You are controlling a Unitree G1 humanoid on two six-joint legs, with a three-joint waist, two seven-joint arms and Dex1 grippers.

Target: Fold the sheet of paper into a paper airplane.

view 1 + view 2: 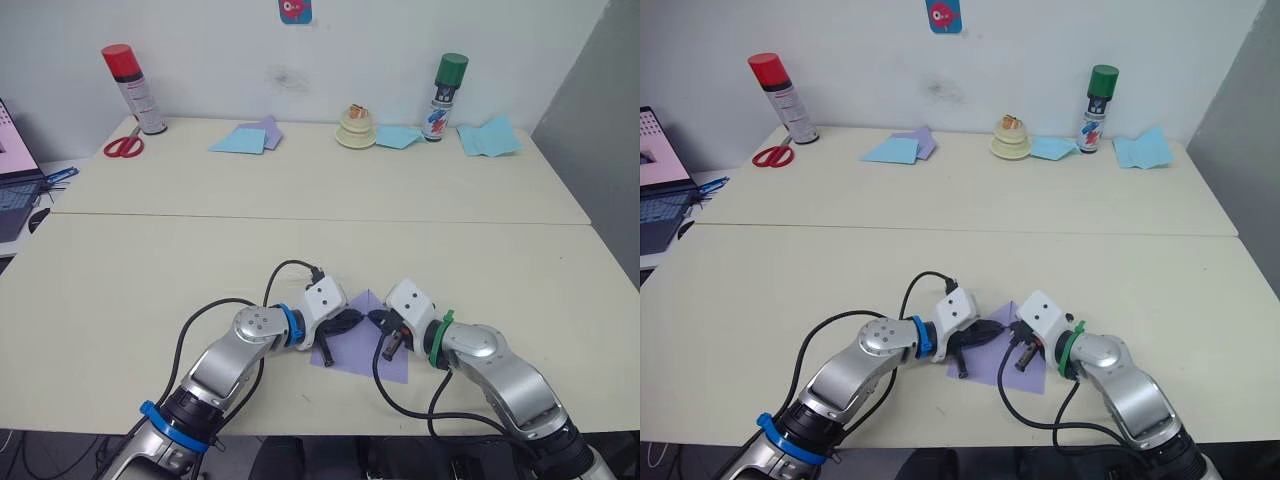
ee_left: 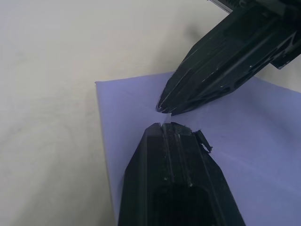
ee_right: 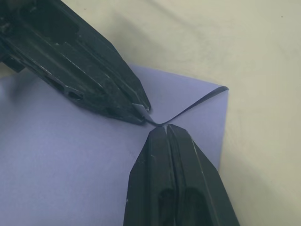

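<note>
The sheet of paper [image 1: 356, 350] is lavender and lies near the front edge of the near table, one corner pointing away from me. My left gripper [image 1: 346, 322] comes in from the left and my right gripper [image 1: 381, 321] from the right. Their tips nearly touch over the far part of the sheet. In the right wrist view a thin flap edge [image 3: 197, 103] of the sheet curls up from the tips toward a corner. Both grippers are shut, each pinching a sliver of this raised paper. The left wrist view has the right gripper's fingers [image 2: 221, 66] meeting my left gripper [image 2: 162, 126] tip to tip.
Along the far table's back stand a red-capped spray can [image 1: 133, 90], red scissors [image 1: 123, 146], light blue papers [image 1: 240, 140], a cream object [image 1: 356, 128], a green-capped can [image 1: 445, 97] and more blue paper [image 1: 490, 137]. A laptop [image 1: 15, 180] sits at the far left.
</note>
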